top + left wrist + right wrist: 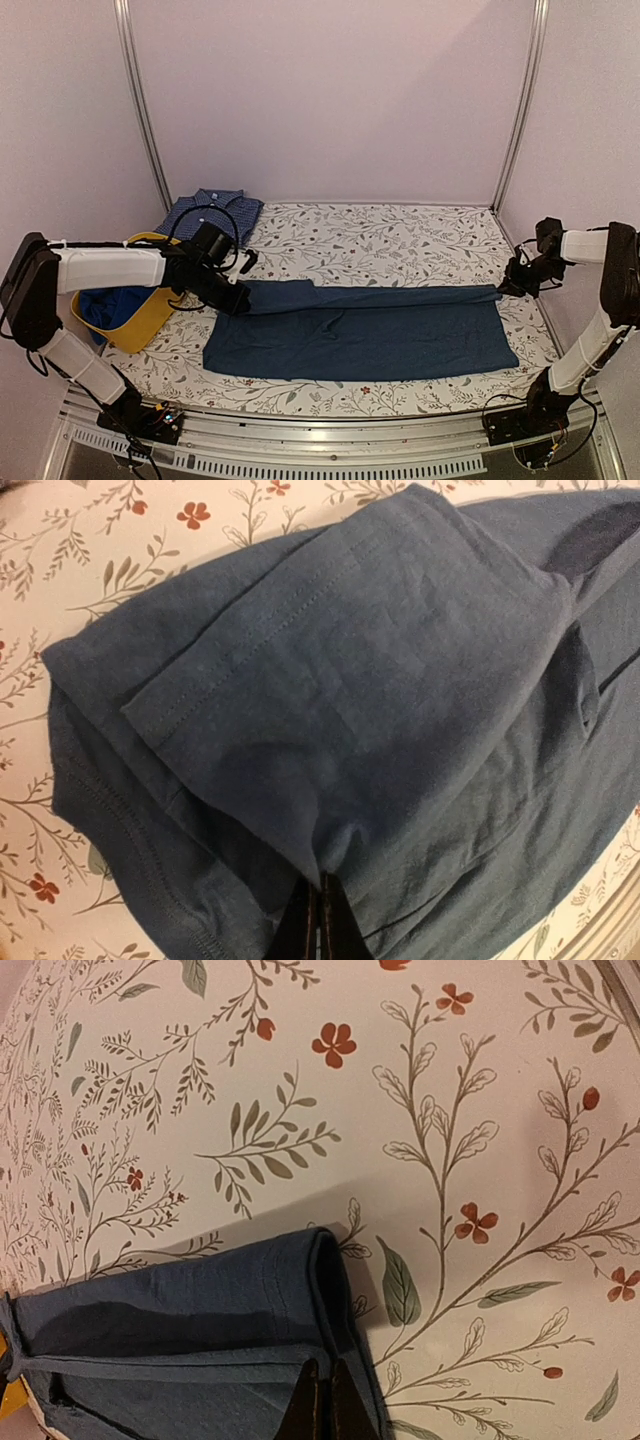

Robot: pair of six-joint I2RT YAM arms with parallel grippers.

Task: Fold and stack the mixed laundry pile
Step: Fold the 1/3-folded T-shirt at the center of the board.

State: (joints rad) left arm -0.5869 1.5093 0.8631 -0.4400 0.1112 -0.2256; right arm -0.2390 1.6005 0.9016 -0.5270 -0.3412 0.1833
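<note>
Slippage is the risk: left hand and right hand each pinch a thin far-edge fold of the navy garment spread across the surface, so uneven pulling could free one end.

Yellow tub: plastic, open top.
Bench: under tub, running off to tub's right; tub at its left end. Pale cover printed with grey-green leafy sprigs and small red flowers.
Metal rail: in front of tub, along near edge, slotted strip below it.
Left post: silver, rising behind tub, leaning slightly.
Right post: well to tub's right, at far corner.
Back wall: plain pale pinkish white, behind tub, between posts.
</note>
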